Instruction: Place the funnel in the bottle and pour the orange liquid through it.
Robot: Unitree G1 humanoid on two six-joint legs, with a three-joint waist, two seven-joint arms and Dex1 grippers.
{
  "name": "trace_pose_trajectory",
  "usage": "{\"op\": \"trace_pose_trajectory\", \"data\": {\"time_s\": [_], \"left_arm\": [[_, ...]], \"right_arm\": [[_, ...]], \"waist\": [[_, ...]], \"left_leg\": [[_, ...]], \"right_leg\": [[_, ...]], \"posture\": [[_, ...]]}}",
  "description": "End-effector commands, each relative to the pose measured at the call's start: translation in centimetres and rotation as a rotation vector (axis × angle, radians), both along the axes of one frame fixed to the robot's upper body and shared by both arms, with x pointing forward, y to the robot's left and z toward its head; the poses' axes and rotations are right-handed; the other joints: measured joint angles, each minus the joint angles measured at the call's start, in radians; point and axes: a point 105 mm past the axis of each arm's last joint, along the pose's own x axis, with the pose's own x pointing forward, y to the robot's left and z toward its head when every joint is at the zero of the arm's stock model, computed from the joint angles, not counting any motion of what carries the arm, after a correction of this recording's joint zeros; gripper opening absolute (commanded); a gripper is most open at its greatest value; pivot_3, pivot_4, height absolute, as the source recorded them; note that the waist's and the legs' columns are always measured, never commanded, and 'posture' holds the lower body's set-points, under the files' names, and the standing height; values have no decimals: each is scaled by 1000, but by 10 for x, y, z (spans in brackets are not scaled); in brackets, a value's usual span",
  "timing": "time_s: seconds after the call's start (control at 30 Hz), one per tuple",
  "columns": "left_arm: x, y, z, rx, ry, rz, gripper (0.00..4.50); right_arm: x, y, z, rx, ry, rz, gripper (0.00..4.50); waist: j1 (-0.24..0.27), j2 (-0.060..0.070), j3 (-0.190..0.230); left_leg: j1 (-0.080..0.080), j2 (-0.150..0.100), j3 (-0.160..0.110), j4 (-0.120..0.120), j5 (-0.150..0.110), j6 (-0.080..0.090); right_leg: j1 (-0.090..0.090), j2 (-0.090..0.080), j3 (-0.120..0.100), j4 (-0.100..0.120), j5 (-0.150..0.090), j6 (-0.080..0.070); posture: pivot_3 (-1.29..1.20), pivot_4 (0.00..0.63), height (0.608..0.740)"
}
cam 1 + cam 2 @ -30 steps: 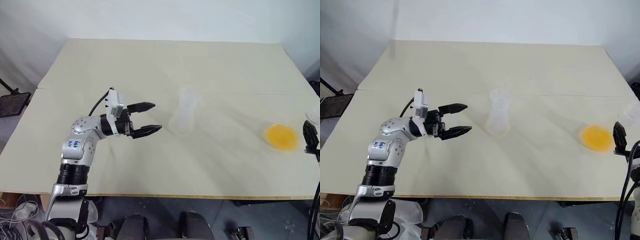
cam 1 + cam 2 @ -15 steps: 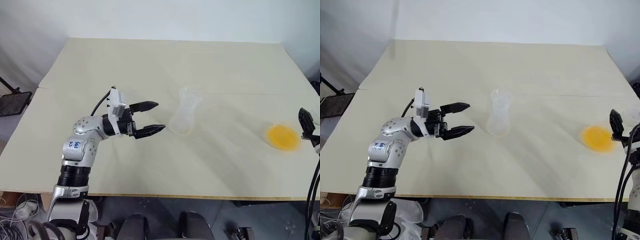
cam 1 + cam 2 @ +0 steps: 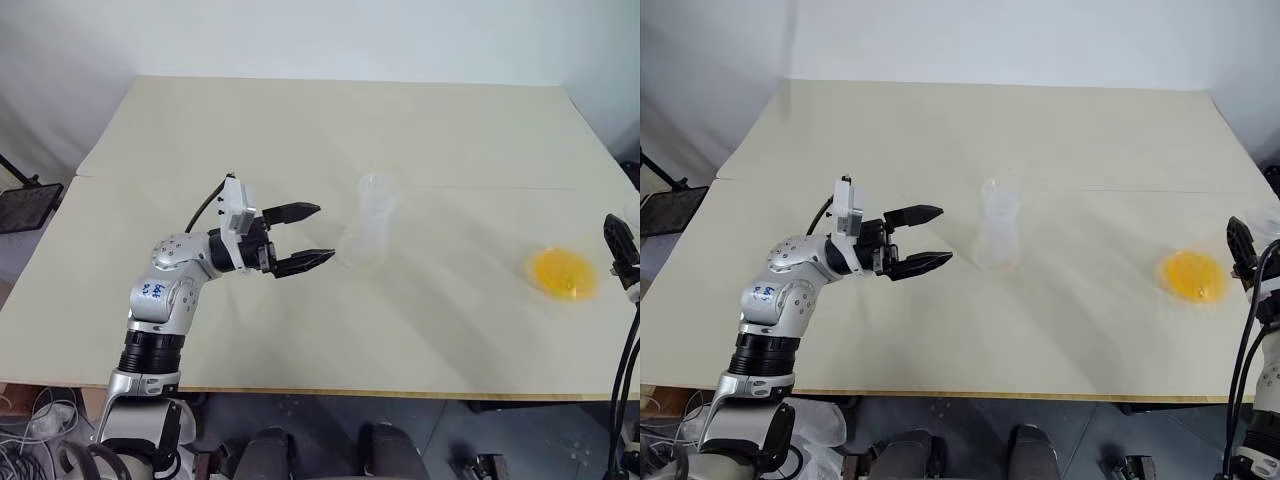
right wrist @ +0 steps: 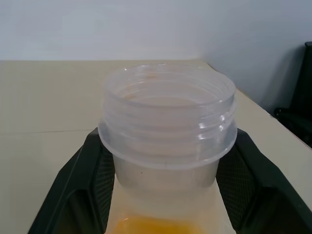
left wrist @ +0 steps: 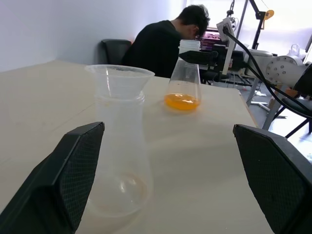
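- So the funnel (image 5: pixel 120 78) is already sitting in the neck of the bottle (image 5: pixel 118 161), upright, roughly mid-desk. That half looks done.
- Pouring is what's left. The orange liquid (image 5: pixel 181 101) sits in the bottom of a clear round-bodied flask (image 5: pixel 184 80) over by the right edge of the desk (image 3: pixel 300 130), well apart from the bottle.
- Right pincer (image 4: pixel 165 195) is clenched on that flask's neck, just under the threaded rim, so I'd say the pick-up is just starting. Nothing poured yet as far as I can tell.
- Left pincer (image 3: pixel 312 235) is released, jaws spread wide, hovering just beside the bottle with no contact. Probably there to steady it.
- Room-wise: lots of bare desk between flask and bottle, nothing in the way. The flask is close to the right edge though, so little slack on that side.
- A person (image 5: pixel 163 41) sits beyond the desk's right side.
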Motion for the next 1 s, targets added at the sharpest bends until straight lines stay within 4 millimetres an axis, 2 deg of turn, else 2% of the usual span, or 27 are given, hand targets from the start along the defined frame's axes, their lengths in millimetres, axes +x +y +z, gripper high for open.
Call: {"op": "trace_pose_trajectory", "data": {"time_s": [0.03, 0.13, 0.2, 0.33, 0.37, 0.43, 0.5, 0.6, 0.73, 1.0], "left_arm": [[-4, -2, 14, -19, -71, -12, 4500], [-1, 2, 17, -22, -78, 12, 4500], [1, 5, 17, -24, -79, 31, 4500], [6, 12, 17, -17, -85, 71, 4500], [8, 15, 17, -14, -90, 87, 4500], [13, 21, 18, -16, -99, 120, 4500], [15, 24, 19, -19, -103, 136, 4500], [14, 24, 15, -22, -101, 136, 4500], [11, 21, 10, -34, -92, 143, 4500], [6, 16, 0, -38, -81, 151, 4500]], "right_arm": [[-6, 15, 33, -67, -146, 65, 2435], [-5, 37, 61, -143, -273, 110, 2435], [0, 51, 74, -198, -290, 123, 2435], [17, 83, 85, -355, -193, 135, 2435], [20, 93, 86, -442, -150, 146, 2435], [24, 111, 91, -567, -150, 150, 2435], [29, 125, 94, -617, -166, 163, 2435], [36, 149, 95, -718, -175, 208, 2435], [46, 178, 84, -945, -148, 253, 2435], [57, 217, 65, -1023, -118, 376, 2435]], "waist": [[0, 0, 0], [-1, 0, 0], [-5, 1, 1], [-5, 1, 1], [-4, 1, 1], [-1, 1, 1], [0, 1, 1], [1, 1, 1], [-2, 1, 1], [-5, 1, 1]], "left_leg": [[0, 0, 0, 0, 0, 0], [0, 0, 0, 0, 0, 0], [0, 0, -1, 0, 0, 0], [0, 1, -3, 0, 0, 0], [0, 1, -3, 0, 0, 0], [0, 0, -3, 0, 0, 0], [-1, 0, -2, 0, 0, 0], [-2, 0, -2, 0, 0, 0], [-2, 0, -2, 0, 0, 0], [-3, 0, -3, 0, 0, 0]], "right_leg": [[0, 0, 0, 0, 0, 0], [0, 0, 0, 0, 0, 0], [-1, 0, 1, 0, 0, 0], [-2, 1, 1, 0, 0, 0], [-2, 1, 0, 1, 0, 0], [-2, 0, 1, 0, 0, 0], [-2, 0, -1, 0, 0, 0], [-2, 0, -1, 0, 0, 0], [-2, 0, -3, 0, 0, 0], [-2, 0, -4, 0, 0, 0]], "posture": [[0, 150, 740], [0, 150, 740], [0, 150, 740], [0, 150, 740], [0, 150, 740], [0, 150, 740], [0, 150, 740], [0, 150, 740], [0, 150, 740], [0, 150, 740]]}}
